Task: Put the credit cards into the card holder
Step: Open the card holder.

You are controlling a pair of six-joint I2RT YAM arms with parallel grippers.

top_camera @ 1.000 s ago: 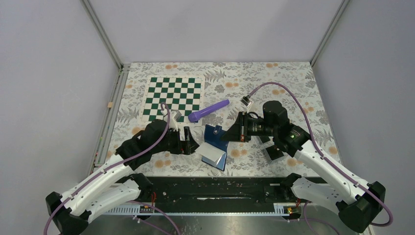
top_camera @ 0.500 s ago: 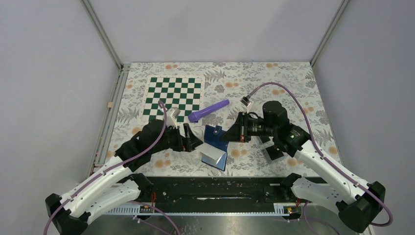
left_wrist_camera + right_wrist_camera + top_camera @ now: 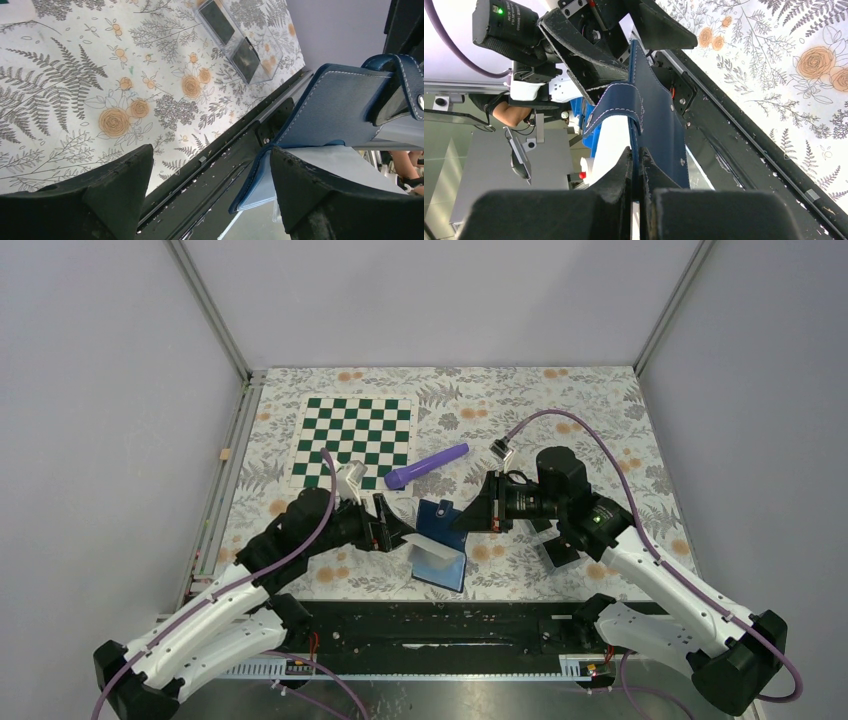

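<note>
Right wrist view: right gripper (image 3: pixel 636 162) clamped shut on the navy edge of the card holder (image 3: pixel 659 120), snap tab curling outward.

Top view: the holder hangs open between both arms, near the table's front centre.

Left wrist view only: left gripper (image 3: pixel 210 190) spread wide, holding nothing, with the holder's pale leaf beside one finger. Two dark cards (image 3: pixel 216 22) lie in the clear tray (image 3: pixel 267 47).

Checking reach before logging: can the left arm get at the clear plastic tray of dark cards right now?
Probably: the navy-blue folding card holder, pinched by the right gripper, is off to one side, not between the open left gripper and the clear plastic tray.
</note>
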